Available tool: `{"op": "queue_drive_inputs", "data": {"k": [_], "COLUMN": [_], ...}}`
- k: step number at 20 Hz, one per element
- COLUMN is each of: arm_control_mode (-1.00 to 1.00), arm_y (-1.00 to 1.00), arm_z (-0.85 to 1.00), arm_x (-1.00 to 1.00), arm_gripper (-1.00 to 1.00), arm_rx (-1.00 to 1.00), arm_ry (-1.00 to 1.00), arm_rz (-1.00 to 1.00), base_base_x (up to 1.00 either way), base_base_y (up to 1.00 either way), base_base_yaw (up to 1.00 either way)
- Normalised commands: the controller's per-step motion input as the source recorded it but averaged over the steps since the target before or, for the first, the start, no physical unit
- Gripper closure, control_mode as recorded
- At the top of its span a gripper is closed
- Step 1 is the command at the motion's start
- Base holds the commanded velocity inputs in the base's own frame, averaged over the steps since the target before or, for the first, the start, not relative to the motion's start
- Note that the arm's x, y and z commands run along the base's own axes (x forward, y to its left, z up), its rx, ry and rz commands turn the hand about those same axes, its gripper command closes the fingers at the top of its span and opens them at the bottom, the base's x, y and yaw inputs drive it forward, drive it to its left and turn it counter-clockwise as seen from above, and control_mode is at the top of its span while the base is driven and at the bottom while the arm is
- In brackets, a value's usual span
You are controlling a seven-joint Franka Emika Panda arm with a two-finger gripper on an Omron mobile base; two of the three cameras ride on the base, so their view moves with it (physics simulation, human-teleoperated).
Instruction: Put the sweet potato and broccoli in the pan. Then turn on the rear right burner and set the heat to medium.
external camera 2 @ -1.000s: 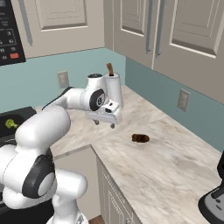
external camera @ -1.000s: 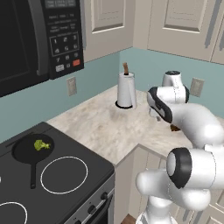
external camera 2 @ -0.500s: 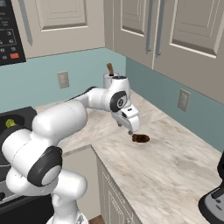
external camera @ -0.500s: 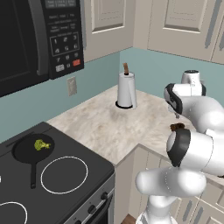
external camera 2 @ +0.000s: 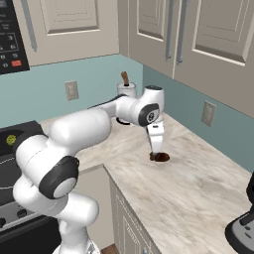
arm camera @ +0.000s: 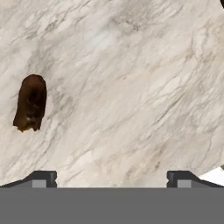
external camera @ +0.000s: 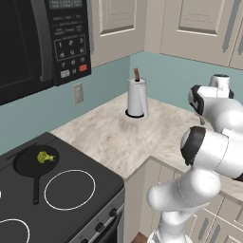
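Observation:
The sweet potato (external camera 2: 160, 158) (arm camera: 30, 103), a reddish-brown lump, lies on the marble counter right of the stove. My gripper (external camera 2: 157, 150) (arm camera: 111, 178) hangs well above the counter near it, pointing down, open and holding nothing. In the hand view the lump sits left of the gap between the fingertips (arm camera: 44, 176). The broccoli (external camera: 45, 156) (external camera 2: 11, 140), yellow-green, lies inside the black pan (external camera: 26, 163) at the rear right of the black cooktop (external camera: 90, 190). The pan covers the rear right burner.
A paper towel roll (external camera: 137, 98) (external camera 2: 126, 92) stands in the counter's back corner. A white-outlined ring (external camera: 69, 189) marks the front zone, with knobs (external camera: 103, 227) on the stove front. A microwave (external camera: 38, 42) hangs above the stove. A dark appliance (external camera 2: 243, 223) stands at the counter's near right.
The arm has swung right across the counter, bringing the open gripper from mid-counter over near the sweet potato. The pan and the broccoli have not moved.

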Motion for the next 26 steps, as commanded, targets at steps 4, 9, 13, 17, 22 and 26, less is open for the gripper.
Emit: {"op": "queue_drive_inputs", "data": {"k": [4,9,13,17,22,26], "arm_control_mode": [-1.0,-1.0,-1.0,-1.0,-1.0,-1.0], "arm_y": [0.0,0.0,-0.01,-0.05,-0.27,-0.3], "arm_z": [0.0,-0.24,-0.57,-0.42,-0.13,-0.04], "arm_x": [0.16,0.37,0.64,0.52,0.33,0.43], "arm_gripper": [-1.0,-1.0,-1.0,-1.0,-1.0,-1.0], "arm_rx": [0.0,0.0,0.01,0.01,0.0,0.0], "arm_ry": [-0.04,0.0,0.0,0.0,0.0,0.0], "arm_rz": [-0.01,0.0,0.0,0.0,0.0,0.0], "base_base_x": [0.0,0.0,0.0,0.0,0.0,0.0], "base_base_y": [0.0,0.0,0.0,0.0,0.0,0.0], "base_base_yaw": [0.0,0.0,0.0,0.0,0.0,0.0]}}
